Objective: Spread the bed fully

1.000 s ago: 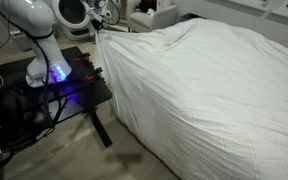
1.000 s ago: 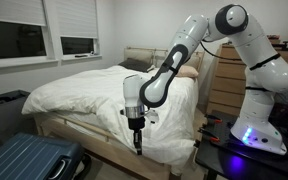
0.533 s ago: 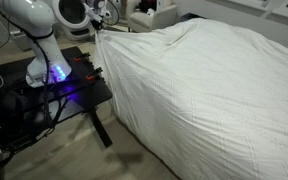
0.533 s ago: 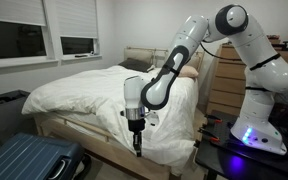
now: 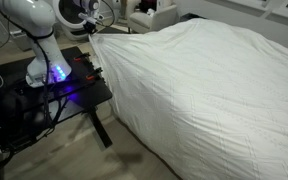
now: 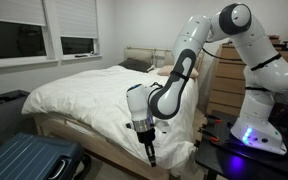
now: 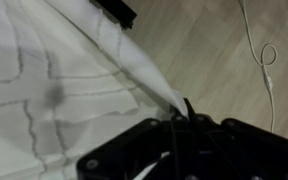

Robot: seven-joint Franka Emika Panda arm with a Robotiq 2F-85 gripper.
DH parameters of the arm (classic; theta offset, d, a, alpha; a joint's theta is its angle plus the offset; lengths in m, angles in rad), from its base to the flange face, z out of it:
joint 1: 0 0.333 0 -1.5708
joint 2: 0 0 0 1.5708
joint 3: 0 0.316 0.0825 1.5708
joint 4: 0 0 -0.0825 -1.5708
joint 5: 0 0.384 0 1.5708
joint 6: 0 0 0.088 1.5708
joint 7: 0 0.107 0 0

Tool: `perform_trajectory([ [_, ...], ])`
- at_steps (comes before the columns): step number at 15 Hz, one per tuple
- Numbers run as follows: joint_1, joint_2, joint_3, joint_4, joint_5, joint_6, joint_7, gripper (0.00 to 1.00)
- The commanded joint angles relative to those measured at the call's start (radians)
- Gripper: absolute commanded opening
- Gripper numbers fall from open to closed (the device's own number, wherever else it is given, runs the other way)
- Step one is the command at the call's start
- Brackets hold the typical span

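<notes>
Jaws: My gripper (image 6: pixel 150 155) was closed tight on a corner of the white duvet (image 7: pixel 64 80). In the wrist view the cloth ran right into the fingers.
Where the bed was: The bed (image 6: pixel 94 90) filled the middle of the room. My gripper hung at its near edge, about as high as the bed.
Slip: I thought only a thin tip of cloth was pinched. A hard pull could tug it out, and the corner would drop.
Bunching: The duvet looked wrinkly and humped in both exterior views. If I pulled just this one corner, I guessed the rest might slide sideways and not lie flat.
Cable: A white cable (image 7: pixel 268 55) lay on the floor below the gripper. Going lower could hook it.
Suitcase: A blue suitcase (image 6: pixel 29 160) stood at the near left, beside the bed. It blocked a long pull that way.
Table: The black table (image 6: pixel 216 152) under the robot stood at the near right, just beside the bed. There was little room between them.
Dresser: A wooden dresser (image 6: pixel 227 85) stood farther back on the right, behind the arm.
Far end: The headboard (image 6: pixel 134 56) and the windows (image 6: pixel 24 35) were far off and not in my way.
</notes>
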Motion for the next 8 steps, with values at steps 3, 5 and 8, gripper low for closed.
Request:
perform_trajectory([
  [3,0.008,-0.018,0.039,0.010,-0.002,-0.237,-0.048,0.00],
  [5,0.019,-0.025,0.027,-0.004,-0.039,-0.317,-0.073,0.00],
  [8,0.028,-0.022,0.018,0.000,-0.103,-0.414,-0.100,0.00],
])
